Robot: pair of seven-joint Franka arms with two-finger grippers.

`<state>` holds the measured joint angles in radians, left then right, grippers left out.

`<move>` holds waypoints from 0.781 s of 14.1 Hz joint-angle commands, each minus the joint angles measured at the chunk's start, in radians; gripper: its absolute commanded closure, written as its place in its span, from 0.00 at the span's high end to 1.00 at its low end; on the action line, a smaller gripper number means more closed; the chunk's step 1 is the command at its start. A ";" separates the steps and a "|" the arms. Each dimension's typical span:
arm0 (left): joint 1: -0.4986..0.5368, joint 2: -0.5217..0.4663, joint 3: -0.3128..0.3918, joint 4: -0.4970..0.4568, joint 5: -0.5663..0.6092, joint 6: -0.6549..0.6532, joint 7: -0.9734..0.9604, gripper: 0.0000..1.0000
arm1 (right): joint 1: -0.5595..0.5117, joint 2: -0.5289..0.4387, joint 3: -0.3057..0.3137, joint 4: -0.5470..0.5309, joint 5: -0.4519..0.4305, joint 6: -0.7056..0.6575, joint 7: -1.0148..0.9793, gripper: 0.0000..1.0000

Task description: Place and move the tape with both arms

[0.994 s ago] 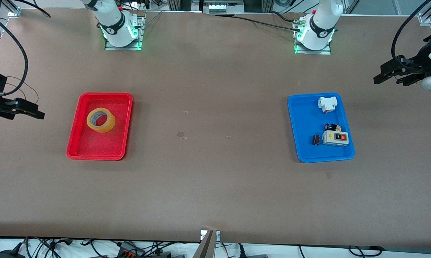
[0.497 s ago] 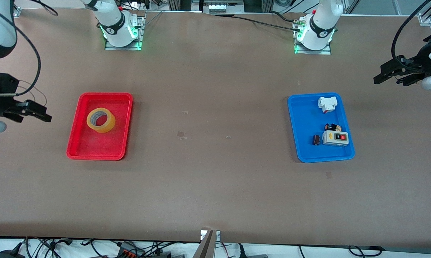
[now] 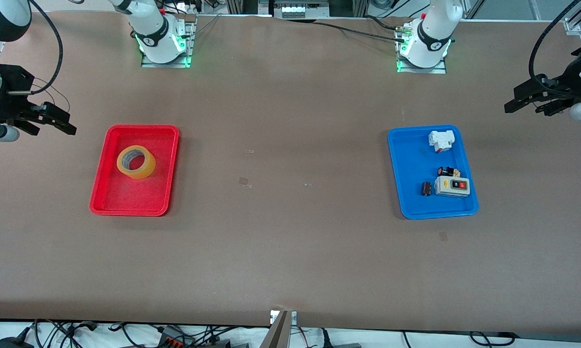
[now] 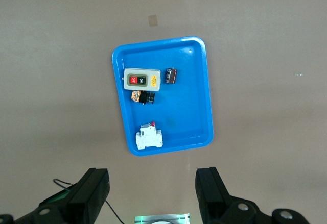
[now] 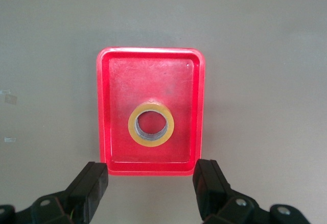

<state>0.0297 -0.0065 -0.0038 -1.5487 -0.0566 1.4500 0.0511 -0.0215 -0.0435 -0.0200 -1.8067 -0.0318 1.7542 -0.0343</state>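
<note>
Right gripper (image 3: 58, 123), black two-finger claw, spread wide and holding nothing, up in the air at the upper left of the front frame, over bare table near the right arm's end, just off the red tray's top corner. In the right wrist view its two black fingers (image 5: 89, 185) sit at the bottom edge with a wide gap, the tray between them higher in frame. Translucent yellow-amber ring of packing tape (image 3: 136, 162) lies flat in the red rectangular plastic tray (image 3: 126, 209), hole facing straight up, so its axis is vertical and there is no long axis along the table; grey lining shows inside the hole. It sits in the tray half farther from the front camera, apart from the rims; same roll at (image 5: 150, 124). Left gripper (image 3: 522, 99), also black, jaws wide and holding nothing, waits at the right edge of the front frame over the table at the left arm's end. Blue rectangular plastic tray (image 3: 406, 159), right of centre, holds a white and grey switch box (image 3: 452, 186), a white breaker block (image 3: 441, 140) and two small dark parts, unclear what. Brown table (image 3: 290, 251).
</note>
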 commanded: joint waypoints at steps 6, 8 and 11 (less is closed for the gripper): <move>0.007 0.010 -0.002 0.032 0.001 -0.011 0.004 1.00 | -0.002 -0.044 0.000 -0.013 0.018 -0.015 -0.013 1.00; 0.009 0.010 -0.001 0.032 0.001 -0.011 0.004 1.00 | 0.000 -0.045 0.000 -0.011 0.018 -0.024 -0.013 1.00; 0.007 0.010 -0.002 0.032 0.001 -0.011 0.004 1.00 | 0.001 -0.050 -0.004 -0.013 0.020 -0.012 -0.010 1.00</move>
<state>0.0306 -0.0065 -0.0020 -1.5450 -0.0566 1.4500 0.0511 -0.0215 -0.0732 -0.0209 -1.8159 -0.0282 1.7457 -0.0342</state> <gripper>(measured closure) 0.000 0.000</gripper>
